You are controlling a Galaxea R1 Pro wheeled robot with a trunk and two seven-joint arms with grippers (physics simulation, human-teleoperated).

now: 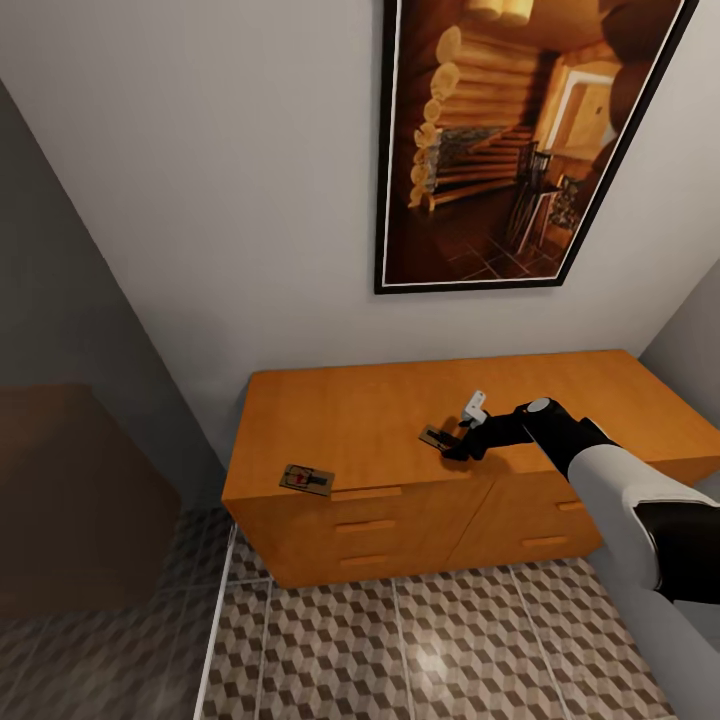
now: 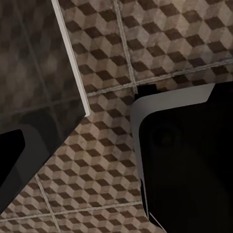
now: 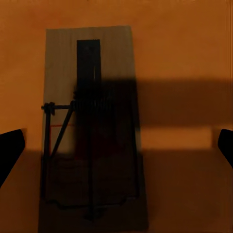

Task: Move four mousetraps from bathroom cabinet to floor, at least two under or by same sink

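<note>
The right claw (image 1: 450,441) is hovering wide open directly over one mousetrap (image 1: 435,437) lying flat at center frame on the cabinet (image 1: 370,420), its long axis crossing the finger line. A second mousetrap (image 1: 306,480) is sitting lower left. Two mousetraps are showing.

One mousetrap (image 1: 306,480) lies on the cabinet (image 1: 370,420) top at its front left corner; another (image 1: 436,437) lies mid-top, apparently just under the right gripper (image 1: 452,446). A picture (image 1: 520,140) hangs behind.
</note>
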